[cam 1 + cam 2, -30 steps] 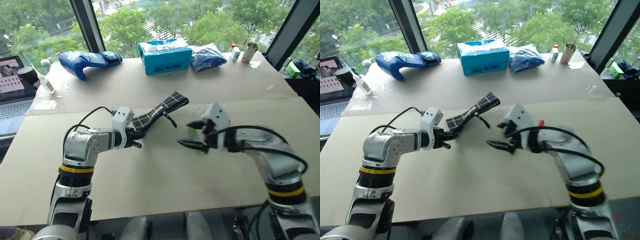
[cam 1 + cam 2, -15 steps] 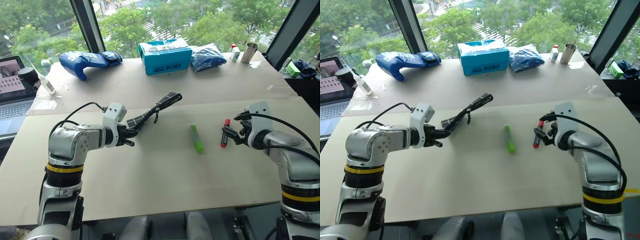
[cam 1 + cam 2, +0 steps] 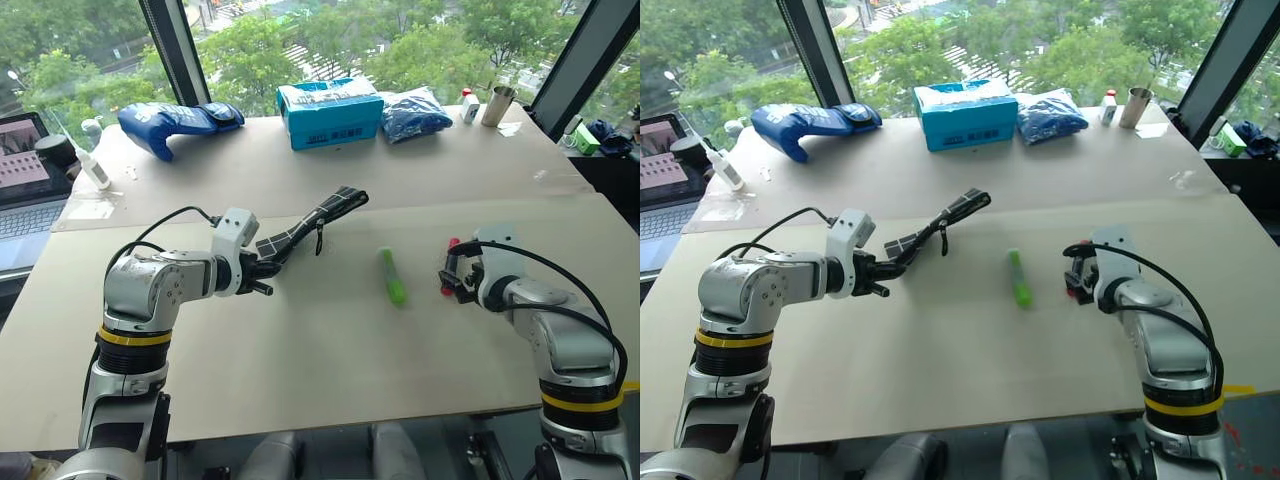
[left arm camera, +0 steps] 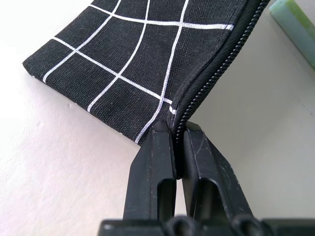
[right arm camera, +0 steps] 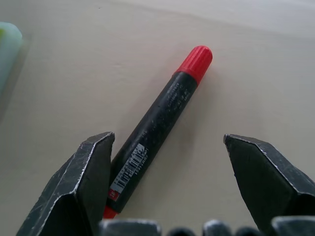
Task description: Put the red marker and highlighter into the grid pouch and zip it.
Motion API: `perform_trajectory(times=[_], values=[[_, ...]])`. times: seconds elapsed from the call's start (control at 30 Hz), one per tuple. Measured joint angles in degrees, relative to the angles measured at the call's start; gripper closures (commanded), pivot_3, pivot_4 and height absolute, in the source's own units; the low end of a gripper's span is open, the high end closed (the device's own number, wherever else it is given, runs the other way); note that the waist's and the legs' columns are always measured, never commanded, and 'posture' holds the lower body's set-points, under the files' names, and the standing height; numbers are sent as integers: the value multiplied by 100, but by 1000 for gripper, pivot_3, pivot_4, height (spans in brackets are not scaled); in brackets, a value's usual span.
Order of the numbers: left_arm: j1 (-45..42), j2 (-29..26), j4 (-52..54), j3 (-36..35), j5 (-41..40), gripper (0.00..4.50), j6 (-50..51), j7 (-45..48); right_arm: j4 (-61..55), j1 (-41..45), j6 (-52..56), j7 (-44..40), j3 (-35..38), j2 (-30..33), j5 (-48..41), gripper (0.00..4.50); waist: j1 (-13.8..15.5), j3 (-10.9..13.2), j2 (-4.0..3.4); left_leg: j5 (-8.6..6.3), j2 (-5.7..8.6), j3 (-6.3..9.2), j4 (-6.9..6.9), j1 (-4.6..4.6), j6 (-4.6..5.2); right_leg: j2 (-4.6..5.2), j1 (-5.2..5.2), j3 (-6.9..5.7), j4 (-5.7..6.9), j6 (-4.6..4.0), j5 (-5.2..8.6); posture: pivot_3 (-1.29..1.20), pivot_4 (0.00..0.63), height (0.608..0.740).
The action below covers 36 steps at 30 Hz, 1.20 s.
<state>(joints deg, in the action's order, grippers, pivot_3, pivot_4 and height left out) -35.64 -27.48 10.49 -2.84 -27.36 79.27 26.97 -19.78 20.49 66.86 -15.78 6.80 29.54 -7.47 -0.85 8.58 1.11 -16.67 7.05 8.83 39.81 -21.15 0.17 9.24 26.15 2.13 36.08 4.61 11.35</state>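
- The left gripper [image 4: 176, 147] is clamped on the near corner of the pouch [image 3: 318, 216], right at the end of the zipper; its two fingers [image 4: 153, 167] are pressed together on the fabric.
- The pouch is held up off the table [image 3: 300, 370] and slants away from the gripper toward the far right, its far end raised; its black pull cord [image 3: 318, 238] hangs down from its middle.
- Whether the pouch is zipped or open I cannot tell from the head views; the left wrist view shows the zipper teeth running along one edge.
- The highlighter [image 3: 392, 276] lies flat on the table right of the pouch and apart from it, between the two grippers, its length running near to far.
- The right gripper [image 5: 167, 162] is spread wide and holds nothing.
- The marker [image 5: 160, 130] lies flat on the table between its fingers, closer to one of them, with a gap on the other side; whether that nearer finger touches it I cannot tell.
- The marker sits right of the highlighter, near it but not touching; its red cap points to the far side.
- At the far edge of the table lie a blue glove [image 3: 176, 122] on the left, a teal box [image 3: 330, 112] in the middle, a blue bag [image 3: 414, 113] just right of the box, and a metal cup [image 3: 498, 105] further right.
- A laptop [image 3: 26, 170] stands at the far left, beside the table.
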Motion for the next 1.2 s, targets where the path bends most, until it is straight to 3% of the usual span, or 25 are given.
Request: perform_trajectory(times=[0.1, 0.37, 0.53, 0.67, 0.9, 1.07, 1.2], values=[[12, -25, 1, 0, 1, 4500, 0, 4, 178, -108, -189, 36, -53, -124, 34, 1165, 8, 0, 0, 0, 2, -1, 3, 0, 0, 2, -1, 2, 0, 0, 0, 0, 150, 740], [36, -191, 13, 94, -2, 4500, -62, 123, 470, -172, -766, 40, -176, -220, 31, 3852, 6, -4, 7, 1, 2, -4, 4, 8, -1, 1, -10, 4, 0, 1, -6, 0, 150, 740], [167, -351, 116, 266, -13, 4500, -136, 273, 657, -142, -1080, 33, -360, 2, 185, 3925, 20, -4, 8, 1, 5, -4, 6, 7, 0, 2, -11, 5, -2, 4, -9, 0, 150, 740], [223, -450, 129, 324, -63, 4500, -159, 365, 930, -63, -2034, -334, -637, 725, 498, 3925, 13, -3, 9, 1, 6, -7, 3, 4, 0, 2, -5, 5, -4, 5, -9, 0, 150, 740], [225, -461, 125, 493, -82, 4500, -332, 451, -279, 713, -4431, -2402, -682, 2106, 191, 3925, -28, 0, 10, -1, -11, -14, -4, 5, 1, -18, -7, 1, -17, 5, -8, 0, 150, 740], [225, -470, 85, 531, -76, 4500, -433, 458, -531, 772, -4904, -3377, -1281, 2488, 257, 3925, 18, 11, 30, -2, -1, -13, 6, 1, 3, -2, -10, 2, -20, 7, -10, 0, 150, 740], [225, -468, 49, 587, -71, 4500, -501, 457, -539, 782, -5225, -3654, -1514, 2629, 584, 3925, 22, 11, 31, -2, -2, -13, 5, 2, 4, -3, -9, 2, -20, 7, -10, 0, 150, 740]])
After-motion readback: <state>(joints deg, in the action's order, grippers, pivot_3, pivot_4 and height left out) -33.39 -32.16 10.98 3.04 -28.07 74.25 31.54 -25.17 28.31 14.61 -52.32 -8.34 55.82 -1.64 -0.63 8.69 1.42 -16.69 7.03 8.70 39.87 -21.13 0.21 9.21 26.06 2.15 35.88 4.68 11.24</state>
